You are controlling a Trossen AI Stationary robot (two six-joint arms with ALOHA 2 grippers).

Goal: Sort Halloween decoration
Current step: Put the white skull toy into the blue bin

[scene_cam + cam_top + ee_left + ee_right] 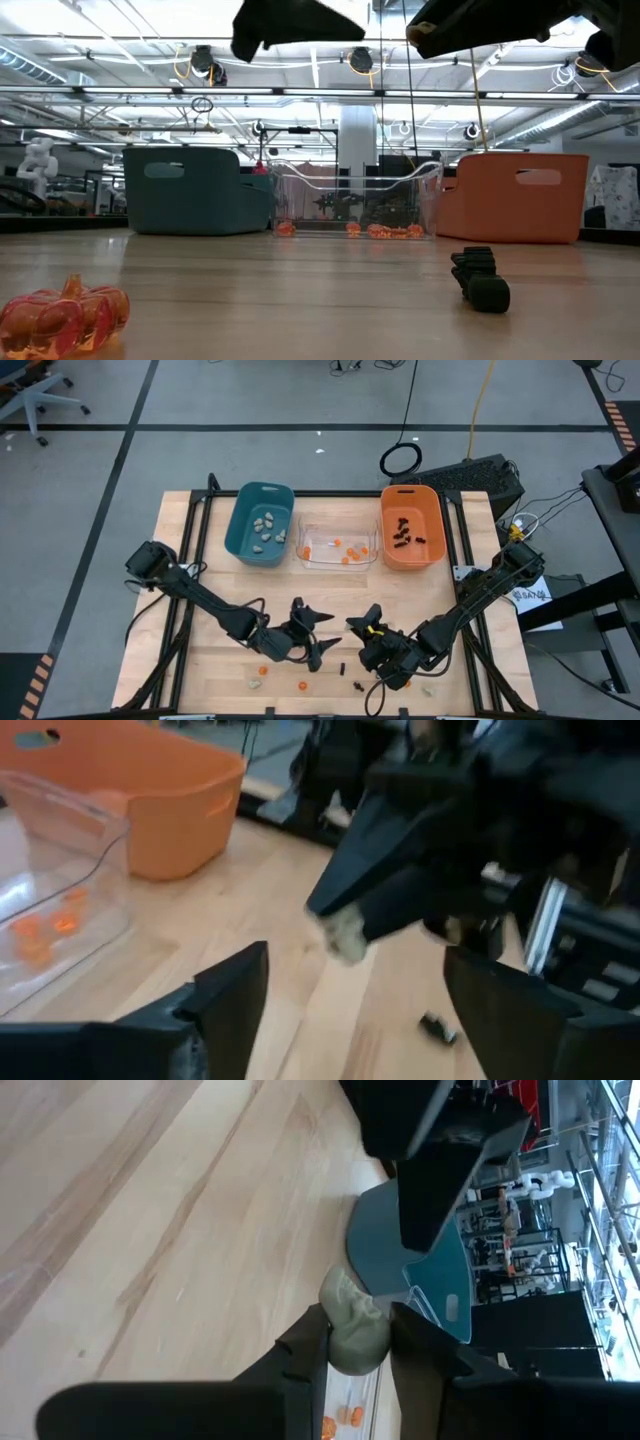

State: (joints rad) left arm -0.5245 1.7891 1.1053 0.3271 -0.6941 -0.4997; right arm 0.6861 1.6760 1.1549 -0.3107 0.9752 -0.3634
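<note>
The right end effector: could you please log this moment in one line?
right end effector: shut on pale lump | left end effector: open, empty | teal bin: not yet reached

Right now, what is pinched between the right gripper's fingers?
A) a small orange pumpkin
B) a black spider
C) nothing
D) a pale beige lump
D: the right wrist view shows the right gripper closed on a pale beige lump, held above the wooden table.

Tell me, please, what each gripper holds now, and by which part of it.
The right gripper pinches a pale beige-white lump by its two opposite sides, between the fingertips. The left gripper is open and holds nothing.
</note>
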